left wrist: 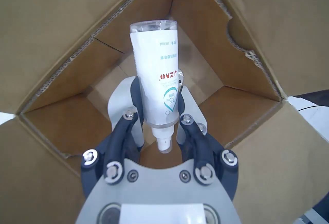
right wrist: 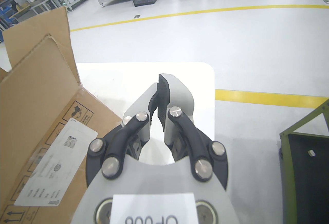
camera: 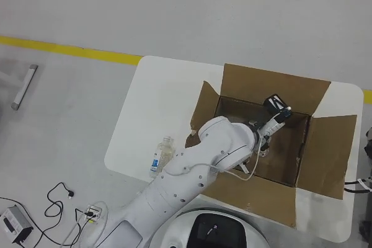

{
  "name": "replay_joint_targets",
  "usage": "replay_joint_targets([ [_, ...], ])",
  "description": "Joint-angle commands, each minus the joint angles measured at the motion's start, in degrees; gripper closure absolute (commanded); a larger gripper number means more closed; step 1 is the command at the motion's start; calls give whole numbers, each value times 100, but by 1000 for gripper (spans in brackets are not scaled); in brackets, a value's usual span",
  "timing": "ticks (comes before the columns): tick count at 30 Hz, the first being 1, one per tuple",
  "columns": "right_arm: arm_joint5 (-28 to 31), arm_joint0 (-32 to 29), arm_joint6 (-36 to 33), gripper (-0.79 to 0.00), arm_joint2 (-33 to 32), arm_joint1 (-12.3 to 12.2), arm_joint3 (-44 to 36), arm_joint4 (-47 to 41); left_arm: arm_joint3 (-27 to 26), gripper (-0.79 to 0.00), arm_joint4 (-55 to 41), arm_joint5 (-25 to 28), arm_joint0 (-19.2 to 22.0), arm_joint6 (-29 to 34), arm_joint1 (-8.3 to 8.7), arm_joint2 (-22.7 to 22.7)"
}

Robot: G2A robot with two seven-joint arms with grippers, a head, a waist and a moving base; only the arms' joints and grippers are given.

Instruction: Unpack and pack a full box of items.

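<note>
inside the open cardboard box (left wrist: 77, 37), a clear bottle (left wrist: 151, 37) is gripped round its labelled body, nozzle (left wrist: 163, 139) toward the wrist, by the left gripper (left wrist: 157, 88). it is judged light, stiff and slick, best taken on the barrel, not the thin nozzle; its white label (left wrist: 155, 65) is printed in teal and red. the right gripper (right wrist: 160, 102) is closed on nothing beside the box.

Top view looks down on the box (camera: 335, 147); left wrist peers closely inside it, right faces outward.
</note>
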State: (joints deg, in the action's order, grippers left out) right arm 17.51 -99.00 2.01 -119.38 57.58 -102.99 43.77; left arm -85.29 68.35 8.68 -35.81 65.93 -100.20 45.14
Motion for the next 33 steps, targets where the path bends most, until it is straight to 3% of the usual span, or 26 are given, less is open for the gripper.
replay_joint_targets([
  [1,133,-62,-201,-151,-141,4,-112,-305,-280,0,-6,-22,-94,84,22,66],
  [3,318,-156,-518,-591,-284,9,-232,-796,-526,0,7,-49,-162,139,39,122],
  [4,391,-204,-685,-748,-384,8,-300,-992,-639,0,8,-50,-186,166,48,153],
  [5,472,-256,-858,-785,-478,5,-360,-1148,-745,0,33,-59,-206,189,57,185],
  [15,1039,-675,-2922,-785,-1134,-43,-733,-3549,-1507,0,207,-89,-391,402,135,465],
  [21,963,-834,-3797,-785,-1345,-67,-865,-4712,-1858,0,375,-86,-439,519,174,594],
  [28,1011,-1108,-4236,-785,-1354,-47,-1261,-4883,-2160,0,614,-73,-457,610,206,664],
  [33,982,-1255,-4294,-680,-1261,-22,-1461,-4754,-2449,0,845,-80,-445,730,230,749],
])
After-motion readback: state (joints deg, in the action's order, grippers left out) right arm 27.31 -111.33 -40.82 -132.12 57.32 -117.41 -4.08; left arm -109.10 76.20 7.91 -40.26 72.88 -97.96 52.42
